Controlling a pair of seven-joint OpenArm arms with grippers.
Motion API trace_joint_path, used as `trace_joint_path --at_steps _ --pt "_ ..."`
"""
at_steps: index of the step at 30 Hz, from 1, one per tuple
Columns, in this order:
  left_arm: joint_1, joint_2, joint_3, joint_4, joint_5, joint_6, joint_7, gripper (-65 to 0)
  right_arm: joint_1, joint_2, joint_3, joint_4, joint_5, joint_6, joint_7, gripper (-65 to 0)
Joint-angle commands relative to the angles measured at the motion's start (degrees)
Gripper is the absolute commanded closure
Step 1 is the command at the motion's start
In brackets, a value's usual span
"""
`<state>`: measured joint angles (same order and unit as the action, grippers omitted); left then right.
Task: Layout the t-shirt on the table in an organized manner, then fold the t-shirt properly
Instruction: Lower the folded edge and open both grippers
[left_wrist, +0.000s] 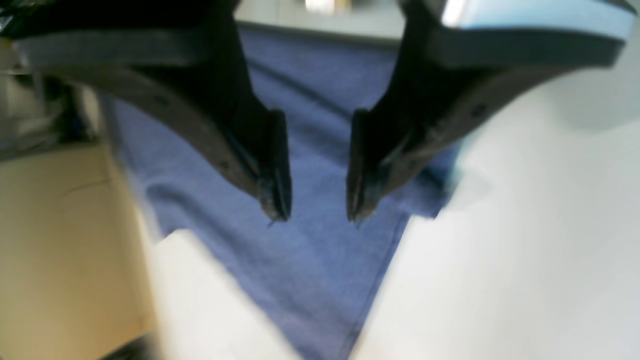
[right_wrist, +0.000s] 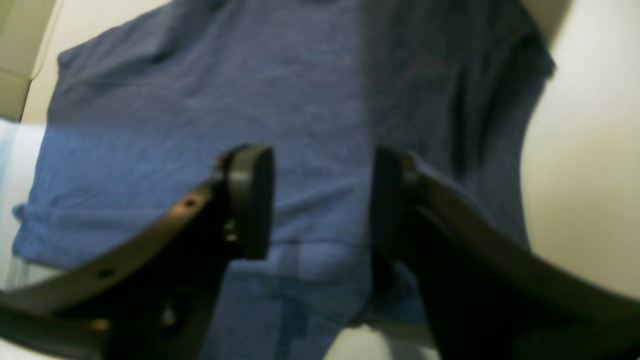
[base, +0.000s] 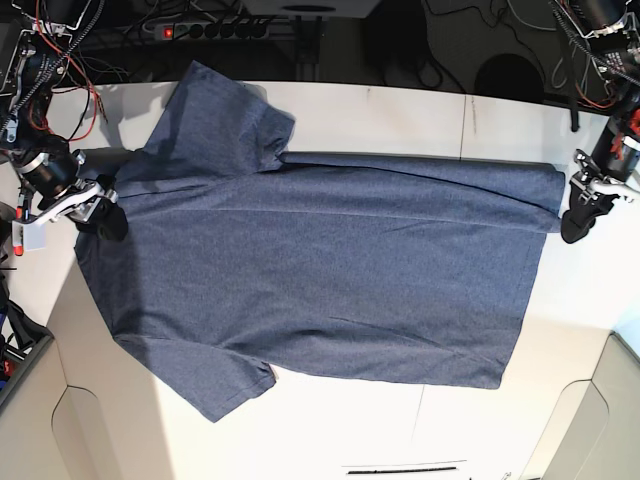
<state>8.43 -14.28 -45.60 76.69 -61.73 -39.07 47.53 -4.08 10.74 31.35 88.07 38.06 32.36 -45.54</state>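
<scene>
The t-shirt (base: 320, 270) lies spread flat across the middle of the table (base: 400, 120), lengthwise from 9 to 3 o'clock, probably so folding can begin, while the left gripper (left_wrist: 317, 215) at 3 and right gripper (right_wrist: 322, 200) at 9 are partly open, holding nothing.

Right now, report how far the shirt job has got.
Done: the t-shirt lies spread flat on the table, one long edge already turned over. In hand: nothing; the left gripper and right gripper are both open at the shirt's ends. Left: remaining folds.
</scene>
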Motion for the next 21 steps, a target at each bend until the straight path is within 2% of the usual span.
trace_joint_path --at_steps 1,6,10,14,17,21 --pt "-0.33 -1.16 -0.98 2.29 -3.58 -0.93 0.59 -22.6 0.7 1.01 1.22 3.06 1.92 0.66 0.44 -27.9" --pt "0.96 -2.12 -2.01 8.07 -6.95 -0.93 5.55 -22.6 0.48 0.98 5.62 12.13 3.28 0.81 -5.9 -27.9" --pt "4.15 -3.56 -2.16 10.99 -6.86 -0.93 5.55 -22.6 -2.91 0.81 6.6 15.78 12.0 1.4 -14.49 -27.7" --pt "6.49 -4.61 -2.45 11.89 -6.84 -0.93 5.88 -22.6 -11.19 -0.81 6.56 16.04 13.4 1.97 -14.14 -27.7" --pt "7.54 -5.95 -2.56 11.89 -6.82 -0.93 6.03 -22.6 -17.11 -2.4 6.58 16.02 13.07 1.97 -10.95 -27.7" --pt "7.96 -6.64 -2.54 11.89 -7.32 -0.93 8.83 -22.6 -20.52 -3.58 6.54 14.14 9.01 1.81 -7.21 -27.7"
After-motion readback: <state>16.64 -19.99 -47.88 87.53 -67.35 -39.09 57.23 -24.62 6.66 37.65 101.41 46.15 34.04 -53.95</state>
